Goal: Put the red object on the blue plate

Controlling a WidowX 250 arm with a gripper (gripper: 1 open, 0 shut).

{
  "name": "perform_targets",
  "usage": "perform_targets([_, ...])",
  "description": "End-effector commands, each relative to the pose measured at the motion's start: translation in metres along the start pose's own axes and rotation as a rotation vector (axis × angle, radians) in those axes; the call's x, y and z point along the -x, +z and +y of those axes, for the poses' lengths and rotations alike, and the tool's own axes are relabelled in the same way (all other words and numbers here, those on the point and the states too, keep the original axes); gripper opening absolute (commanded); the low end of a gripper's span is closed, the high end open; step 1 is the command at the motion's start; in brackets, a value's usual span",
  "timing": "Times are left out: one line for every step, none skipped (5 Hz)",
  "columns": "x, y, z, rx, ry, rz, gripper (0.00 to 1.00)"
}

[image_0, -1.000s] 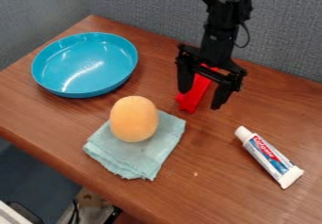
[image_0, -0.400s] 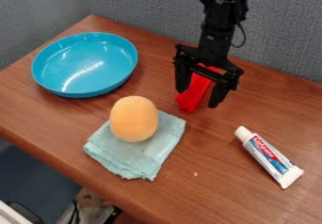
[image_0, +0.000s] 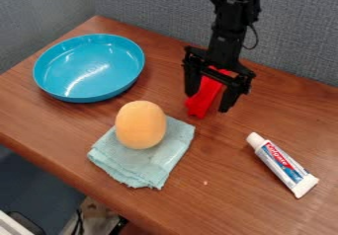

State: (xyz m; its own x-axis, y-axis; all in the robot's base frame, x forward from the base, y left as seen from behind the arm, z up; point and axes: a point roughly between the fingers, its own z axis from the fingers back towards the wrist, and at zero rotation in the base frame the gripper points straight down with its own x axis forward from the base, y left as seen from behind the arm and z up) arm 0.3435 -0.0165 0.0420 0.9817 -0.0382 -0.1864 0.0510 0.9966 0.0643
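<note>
Little has shifted since the earlier frames: the black two-fingered gripper (image_0: 214,89) has moved slightly left, lowered over the bright red rectangular block (image_0: 203,101) on the brown wooden table (image_0: 53,120), jaws spread wide with a finger on either side and no grip taken. The block stands right of centre, well apart from the glossy turquoise-blue round plate (image_0: 89,67) at upper left. Assessed step: the grasp, pending. Next requirement, in my judgement: close squarely on the block, lift, then carry it leftward to the plate.
</note>
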Motion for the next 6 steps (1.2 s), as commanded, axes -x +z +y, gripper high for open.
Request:
perform_targets([-0.0047,0.0151,0.0027,-0.010,0.002,-0.047,1.00])
perform_targets([-0.0041,0.0159,0.0016,-0.011,0.000,-0.047,1.00])
perform_targets([-0.0036,0.0165,0.0005,-0.012,-0.002,-0.048,1.00])
perform_targets([-0.0031,0.0173,-0.0007,-0.013,-0.005,-0.048,1.00])
perform_targets([-0.0026,0.0179,-0.0018,-0.013,-0.007,-0.049,1.00])
perform_targets([-0.0022,0.0185,-0.0028,-0.013,-0.009,-0.049,1.00])
